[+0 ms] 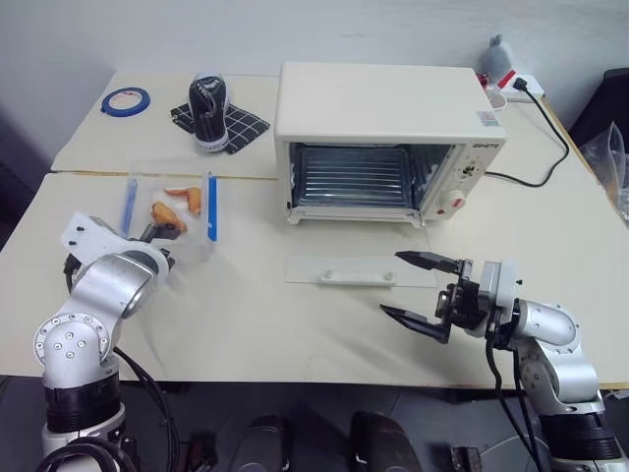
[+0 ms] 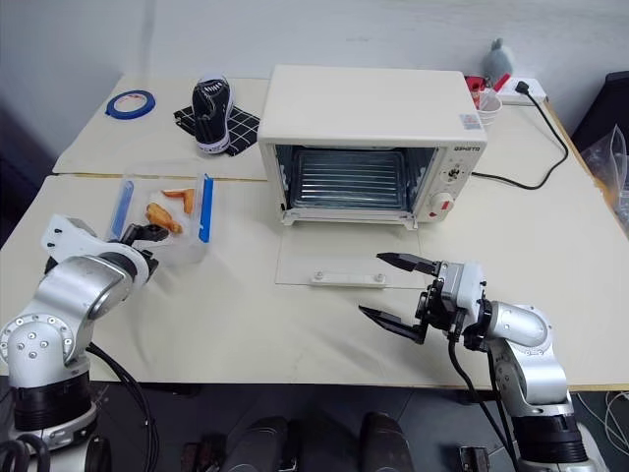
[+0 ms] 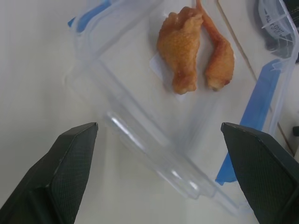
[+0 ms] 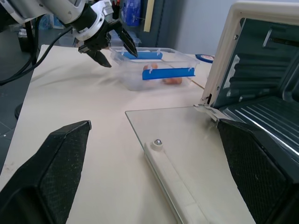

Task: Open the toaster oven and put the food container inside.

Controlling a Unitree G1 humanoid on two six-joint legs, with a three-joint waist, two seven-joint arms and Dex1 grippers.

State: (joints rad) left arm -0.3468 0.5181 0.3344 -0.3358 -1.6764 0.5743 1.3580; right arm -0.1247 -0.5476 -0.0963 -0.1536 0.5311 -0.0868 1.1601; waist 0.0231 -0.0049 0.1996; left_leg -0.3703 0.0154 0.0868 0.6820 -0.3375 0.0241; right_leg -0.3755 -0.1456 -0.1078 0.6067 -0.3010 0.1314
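My left claw (image 4: 111,41) hangs spread just before the clear rectangular plastic food container (image 3: 187,116); my right claw (image 1: 421,287) stands spread beside the cream boxy toaster oven's (image 1: 378,113) lowered glass door (image 1: 359,269).

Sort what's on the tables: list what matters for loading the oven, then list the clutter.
For the job:
- toaster oven, glass door already dropped open
- food container with orange pieces
- left claw, open at the container
- right claw, open by the door

Just lying about:
- blue tape roll
- black bottle on a checked cloth
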